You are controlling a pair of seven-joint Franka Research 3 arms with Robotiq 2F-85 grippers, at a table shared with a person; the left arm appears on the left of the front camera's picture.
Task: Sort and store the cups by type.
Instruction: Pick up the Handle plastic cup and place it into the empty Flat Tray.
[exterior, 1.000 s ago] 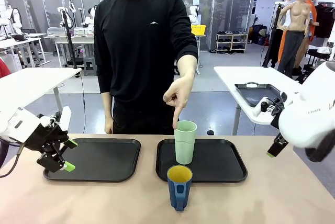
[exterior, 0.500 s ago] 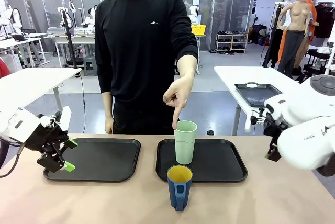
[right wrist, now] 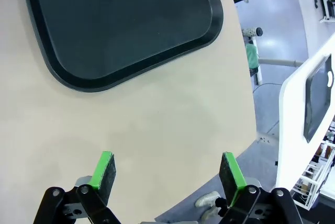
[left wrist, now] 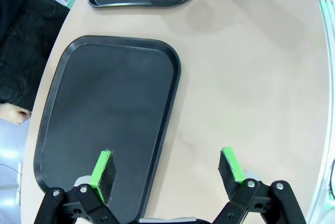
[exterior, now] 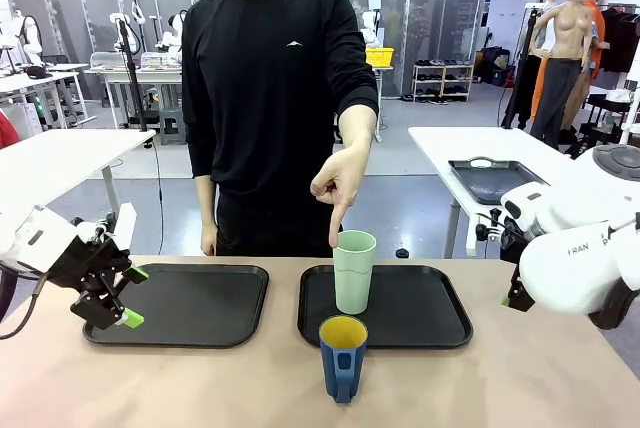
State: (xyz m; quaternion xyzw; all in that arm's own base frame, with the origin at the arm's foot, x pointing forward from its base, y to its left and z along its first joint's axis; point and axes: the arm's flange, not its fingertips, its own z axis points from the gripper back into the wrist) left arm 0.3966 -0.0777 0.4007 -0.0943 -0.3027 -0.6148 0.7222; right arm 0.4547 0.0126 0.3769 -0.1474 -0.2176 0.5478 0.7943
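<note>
Tan lab table [exterior: 500,378], 2 black trays [exterior: 190,303] [exterior: 420,308]; left end effector [left wrist: 166,164], right end effector [right wrist: 167,164] wide

You operate in a lab hall: white workbenches [exterior: 60,153] and a shelf rack [exterior: 443,80] stand far beyond your left gripper [exterior: 133,296].

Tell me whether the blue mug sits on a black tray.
No, the blue mug stands on the bare table, nearer the camera than the tray holding the green tumbler.
</note>
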